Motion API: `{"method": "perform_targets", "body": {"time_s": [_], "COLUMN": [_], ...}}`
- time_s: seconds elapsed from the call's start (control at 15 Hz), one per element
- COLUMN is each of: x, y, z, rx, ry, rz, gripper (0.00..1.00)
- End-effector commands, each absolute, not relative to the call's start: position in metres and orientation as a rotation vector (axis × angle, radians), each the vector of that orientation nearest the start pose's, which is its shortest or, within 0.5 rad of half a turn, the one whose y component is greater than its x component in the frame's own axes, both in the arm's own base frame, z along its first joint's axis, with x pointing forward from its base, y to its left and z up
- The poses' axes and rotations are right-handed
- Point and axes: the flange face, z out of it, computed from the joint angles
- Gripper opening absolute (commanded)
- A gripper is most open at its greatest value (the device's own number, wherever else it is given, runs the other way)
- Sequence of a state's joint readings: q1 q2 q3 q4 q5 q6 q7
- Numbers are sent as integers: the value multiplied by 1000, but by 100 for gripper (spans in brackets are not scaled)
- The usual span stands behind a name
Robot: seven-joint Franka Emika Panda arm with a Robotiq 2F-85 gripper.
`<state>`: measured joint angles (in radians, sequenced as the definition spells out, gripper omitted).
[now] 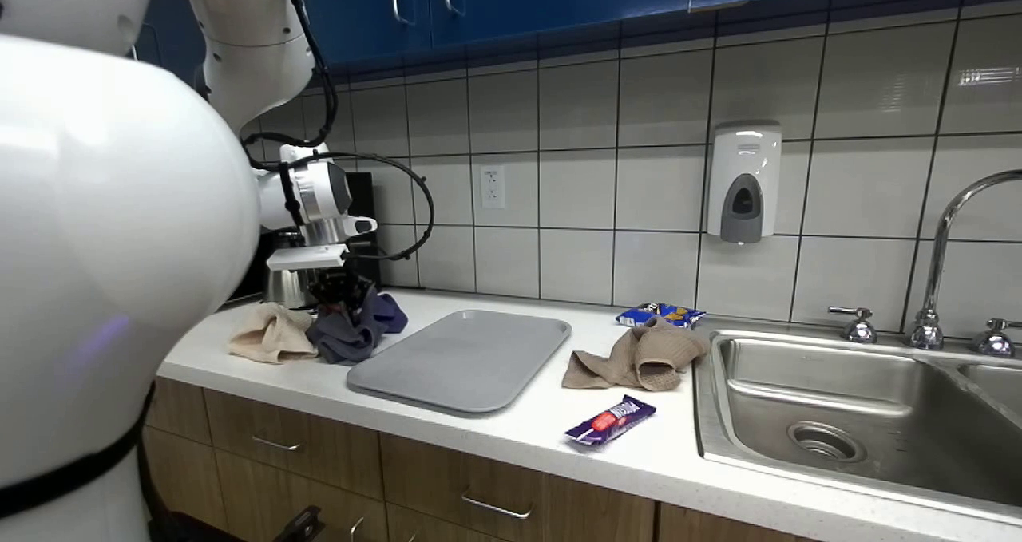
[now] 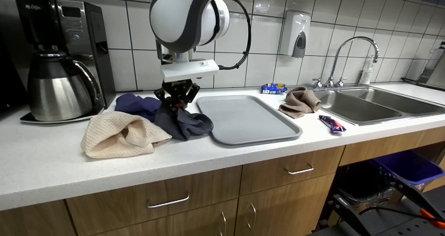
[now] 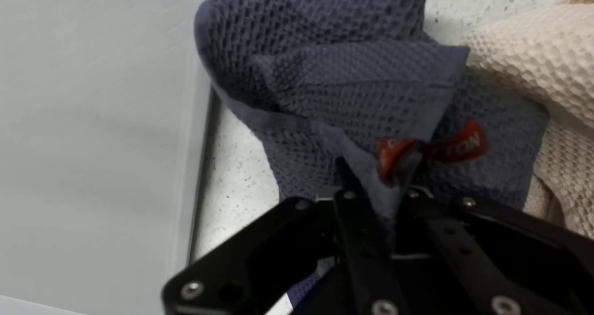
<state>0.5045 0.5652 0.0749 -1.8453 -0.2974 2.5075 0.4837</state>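
The hand [image 3: 378, 180] was clenched on the grey cloth [image 3: 362, 92], its fingers [image 3: 356, 231] drawn nearly together with a raised fold between them. The grey cloth rested on the bench [image 2: 45, 156] just beside the tray [image 2: 247, 121], left of it in both exterior views. In the wrist view a rolled corner overlapped the tray's rim; whether the two touched could not be told. That view also showed a lettered red tag [image 3: 459, 145] at the fingertips, partly behind one of them; its lettering was too small to read in both exterior views.

Farther left of the tray lay the cream cloth [image 2: 118, 135], and behind it toward the wall, the blue cloth [image 2: 137, 105]. Right of the tray were the brown cloth [image 2: 300, 102], the purple packet [image 2: 332, 124] and, nearer the wall, the blue packet [image 2: 274, 88]; the sink [image 1: 830, 390] was farther right.

In an exterior view the coffee maker [image 2: 99, 48] and pot [image 2: 64, 97] showed plainly, well left of the tray, with the soap bottle [image 2: 367, 72] and, lower down, the bin [image 2: 413, 168] far right of it. In an exterior view the arm [image 1: 120, 247] covered much of the space left of the tray, the pot was largely hidden, and cupboards [image 1: 551, 7] and an outlet [image 1: 493, 187] showed above the tray.
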Motion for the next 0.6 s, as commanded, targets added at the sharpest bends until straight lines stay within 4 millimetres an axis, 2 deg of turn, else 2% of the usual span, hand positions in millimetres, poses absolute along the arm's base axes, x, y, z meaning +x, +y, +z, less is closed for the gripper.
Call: {"method": "perform_targets", "body": {"time_s": [0.0, 0.4, 0.53], "x": [557, 560, 559], "y": [363, 355, 351], "z": [234, 247, 251], "rx": [-3188, -3184, -3182], "ry": [-506, -488, -482], "rz": [-257, -296, -305], "gripper": [44, 88, 100]}}
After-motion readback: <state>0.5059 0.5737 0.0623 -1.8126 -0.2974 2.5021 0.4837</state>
